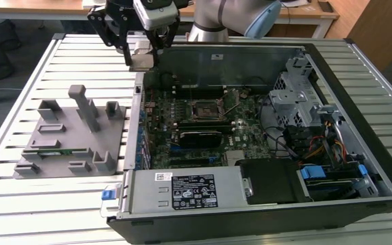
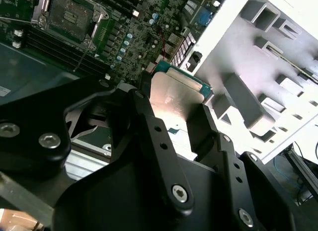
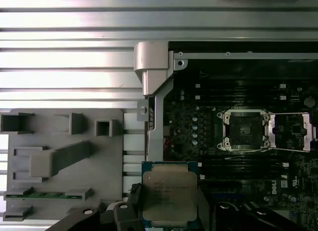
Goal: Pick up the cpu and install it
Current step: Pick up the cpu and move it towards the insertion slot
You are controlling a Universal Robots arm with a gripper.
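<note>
Holding cpu (image 3: 169, 193) clamped inside pincer (image 2: 171, 112), hovering over computer case wall (image 3: 154, 116).

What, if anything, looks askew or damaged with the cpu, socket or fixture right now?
Nothing stands out. The cpu sits squarely in the gripper, clamped by two opposite edges. The socket is open with its cover swung aside, and no damage shows. The fixture lies flat beside the case.

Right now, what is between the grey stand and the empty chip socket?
In the first wrist view: the case's metal edge and a strip of green board.
</note>
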